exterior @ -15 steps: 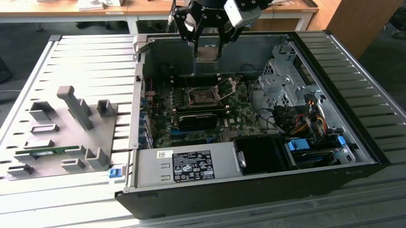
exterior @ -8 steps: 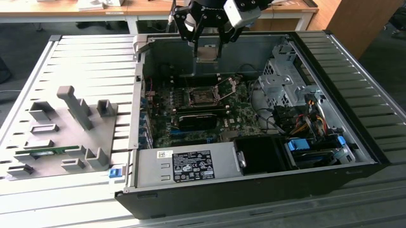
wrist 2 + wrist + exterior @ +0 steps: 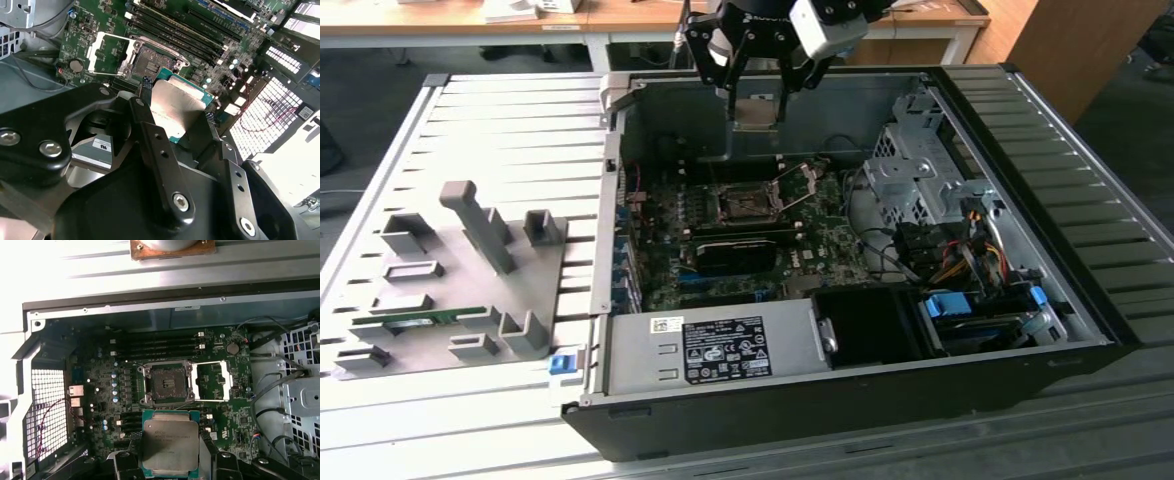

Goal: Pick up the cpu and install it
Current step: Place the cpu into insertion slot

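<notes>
The cpu is a flat square chip with a silver top and a green rim. My gripper is shut on it, black fingers pressing two opposite edges. In the exterior view the gripper hangs over the far wall of the open computer case, with the cpu level between its fingers, well above the motherboard. The processor socket lies bare on the board, its metal load plate swung open beside it. In the second wrist view the cpu sits just short of the socket.
Case walls ring the board. A grey power supply and black shroud fill the near side. A drive cage and cables stand at the exterior view's right. A grey fixture plate holds a green memory stick.
</notes>
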Controlling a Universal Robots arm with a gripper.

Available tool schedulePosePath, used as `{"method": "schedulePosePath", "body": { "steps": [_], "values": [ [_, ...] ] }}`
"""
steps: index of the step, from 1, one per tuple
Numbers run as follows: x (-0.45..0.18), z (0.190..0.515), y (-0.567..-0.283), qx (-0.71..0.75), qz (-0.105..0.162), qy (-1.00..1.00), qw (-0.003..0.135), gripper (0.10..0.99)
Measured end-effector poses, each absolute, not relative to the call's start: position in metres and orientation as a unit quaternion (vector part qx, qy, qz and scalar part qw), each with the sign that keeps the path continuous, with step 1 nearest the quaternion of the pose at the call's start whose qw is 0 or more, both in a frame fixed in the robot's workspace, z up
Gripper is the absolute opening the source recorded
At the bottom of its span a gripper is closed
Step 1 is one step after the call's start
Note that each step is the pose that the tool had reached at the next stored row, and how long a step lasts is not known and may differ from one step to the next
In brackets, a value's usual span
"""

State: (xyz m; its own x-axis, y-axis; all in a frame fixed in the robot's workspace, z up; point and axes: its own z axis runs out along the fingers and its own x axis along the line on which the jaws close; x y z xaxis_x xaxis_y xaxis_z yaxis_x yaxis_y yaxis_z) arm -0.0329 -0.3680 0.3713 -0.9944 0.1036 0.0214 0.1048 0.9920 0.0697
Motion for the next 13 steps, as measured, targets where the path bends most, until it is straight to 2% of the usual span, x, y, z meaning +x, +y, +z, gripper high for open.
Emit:
{"method": "schedulePosePath", "body": {
  "steps": [13],
  "values": [
    [-0.0329,0.371,-0.368,-0.061,-0.035,-0.997,0.009,0.537]
  ]
}}
